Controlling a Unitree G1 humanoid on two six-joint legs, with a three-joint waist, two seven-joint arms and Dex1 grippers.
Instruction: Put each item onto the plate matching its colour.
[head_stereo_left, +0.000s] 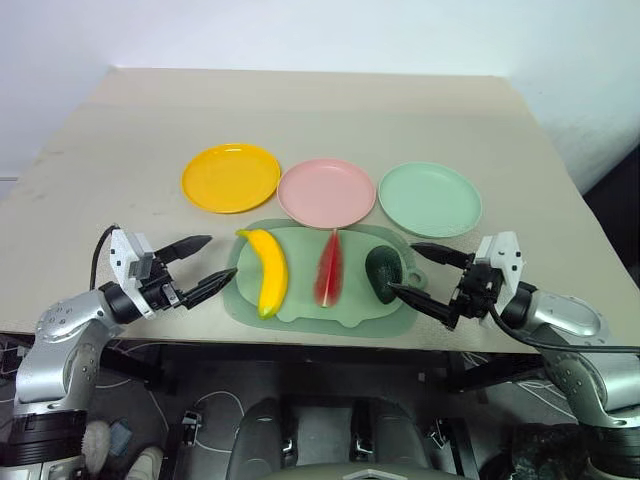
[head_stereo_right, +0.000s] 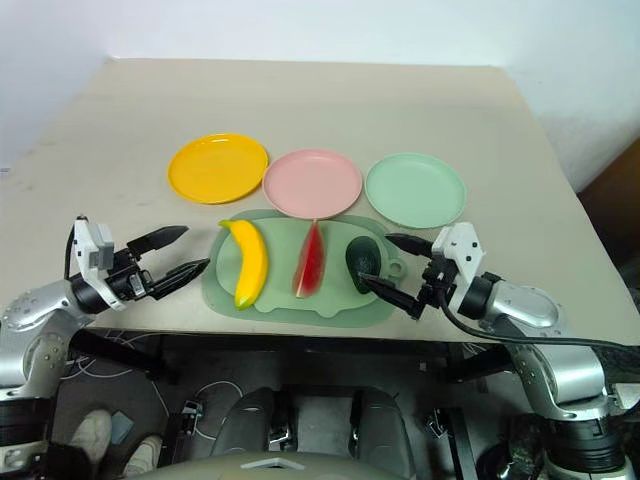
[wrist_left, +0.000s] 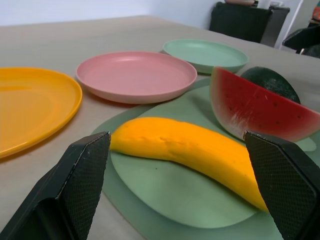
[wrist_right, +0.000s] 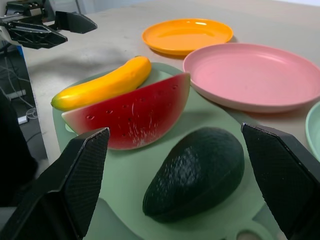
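A yellow banana (head_stereo_left: 265, 270), a red watermelon wedge (head_stereo_left: 329, 270) and a dark green avocado (head_stereo_left: 384, 273) lie side by side on a pale green board (head_stereo_left: 300, 310) near the table's front edge. Behind the board stand a yellow-orange plate (head_stereo_left: 230, 177), a pink plate (head_stereo_left: 326, 192) and a mint green plate (head_stereo_left: 430, 199), all bare. My left gripper (head_stereo_left: 200, 267) hovers open just left of the banana, pointing at it. Just right of the avocado, my right gripper (head_stereo_left: 425, 275) is open too, its lower finger close to the fruit.
The beige table (head_stereo_left: 320, 110) stretches back behind the plates. Its front edge runs just below the board. A dark cabinet (wrist_left: 240, 20) stands off the table's right side.
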